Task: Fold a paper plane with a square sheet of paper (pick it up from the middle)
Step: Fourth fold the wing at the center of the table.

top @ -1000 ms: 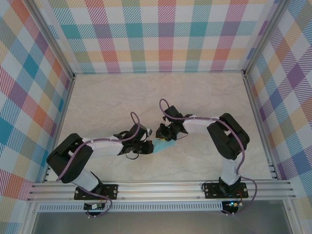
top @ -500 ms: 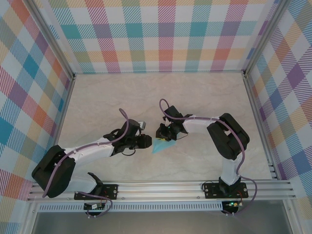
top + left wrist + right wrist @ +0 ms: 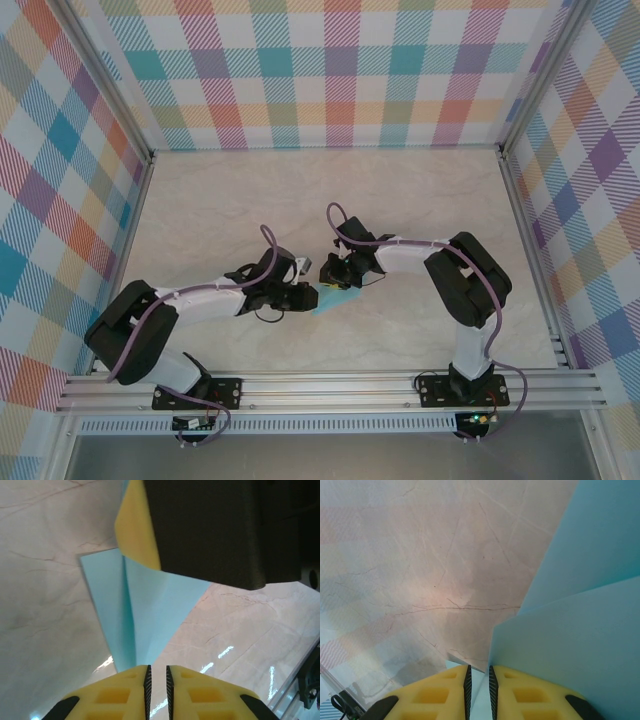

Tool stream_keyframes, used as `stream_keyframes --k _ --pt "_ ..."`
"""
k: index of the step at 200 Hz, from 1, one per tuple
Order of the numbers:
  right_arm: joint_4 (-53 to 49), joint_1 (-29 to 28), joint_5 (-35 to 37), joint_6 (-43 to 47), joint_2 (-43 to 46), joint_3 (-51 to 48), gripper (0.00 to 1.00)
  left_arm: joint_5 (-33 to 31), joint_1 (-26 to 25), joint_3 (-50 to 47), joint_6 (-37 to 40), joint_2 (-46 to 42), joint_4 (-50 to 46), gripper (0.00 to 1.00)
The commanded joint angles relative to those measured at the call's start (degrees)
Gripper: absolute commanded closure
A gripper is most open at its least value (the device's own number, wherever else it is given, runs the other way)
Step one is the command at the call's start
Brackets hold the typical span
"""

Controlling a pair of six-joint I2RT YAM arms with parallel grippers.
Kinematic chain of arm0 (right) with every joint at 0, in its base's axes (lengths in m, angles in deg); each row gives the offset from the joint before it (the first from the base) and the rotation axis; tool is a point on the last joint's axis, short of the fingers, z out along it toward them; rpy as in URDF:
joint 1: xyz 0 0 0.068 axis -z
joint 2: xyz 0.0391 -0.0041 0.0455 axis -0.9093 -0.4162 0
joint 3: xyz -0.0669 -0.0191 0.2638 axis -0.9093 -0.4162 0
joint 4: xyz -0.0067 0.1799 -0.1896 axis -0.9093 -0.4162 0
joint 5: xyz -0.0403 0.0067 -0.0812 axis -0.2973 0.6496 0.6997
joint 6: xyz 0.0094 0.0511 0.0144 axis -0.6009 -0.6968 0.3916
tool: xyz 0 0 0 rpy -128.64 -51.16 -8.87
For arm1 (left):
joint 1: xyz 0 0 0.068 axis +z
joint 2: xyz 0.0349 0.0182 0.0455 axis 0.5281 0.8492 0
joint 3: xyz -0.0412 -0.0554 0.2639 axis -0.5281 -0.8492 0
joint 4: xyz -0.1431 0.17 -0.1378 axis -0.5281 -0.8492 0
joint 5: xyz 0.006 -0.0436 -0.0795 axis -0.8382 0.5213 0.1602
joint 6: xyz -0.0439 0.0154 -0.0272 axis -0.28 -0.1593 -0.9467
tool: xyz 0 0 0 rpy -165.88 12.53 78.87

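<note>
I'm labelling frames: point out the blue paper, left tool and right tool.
blue paper (image 3: pixel 150 605), left wrist view, flat face.
left tool (image 3: pixel 155 672), left wrist view, between fingertips.
right tool (image 3: pixel 478 672), right wrist view, between fingertips.

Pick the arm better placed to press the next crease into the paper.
Left, probably. The right gripper has its jaws clamped on the blue paper at its wide end, anchoring it. The left gripper sits with jaws nearly shut at the narrow tip, in line with the centre crease.

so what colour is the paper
The paper is light blue, clearest in the left wrist view.
</note>
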Motion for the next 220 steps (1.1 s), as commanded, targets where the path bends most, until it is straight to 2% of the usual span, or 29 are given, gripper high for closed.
stream_keyframes --k 1,35,63,129,220 --pt "-0.09 -0.14 -0.01 0.20 -2.08 -0.01 0.80 3.53 -0.91 2.72 2.38 2.51 0.04 0.83" --pt "-0.17 -0.12 -0.10 0.32 -2.08 -0.09 0.80 4.72 -1.58 3.93 3.24 6.38 0.21 0.83" --pt "-0.48 -0.13 -0.07 0.46 -2.16 0.22 0.80 2.96 -1.56 4.63 4.24 7.95 -1.48 0.84" --pt "-1.03 -0.13 0.03 0.64 -2.43 0.53 0.80 -1.48 -1.54 3.02 6.25 6.14 -4.99 0.84" --pt "-1.28 -0.13 0.09 0.66 -2.87 0.61 0.80 -0.51 -1.47 1.24 8.37 5.42 -10.30 0.83"
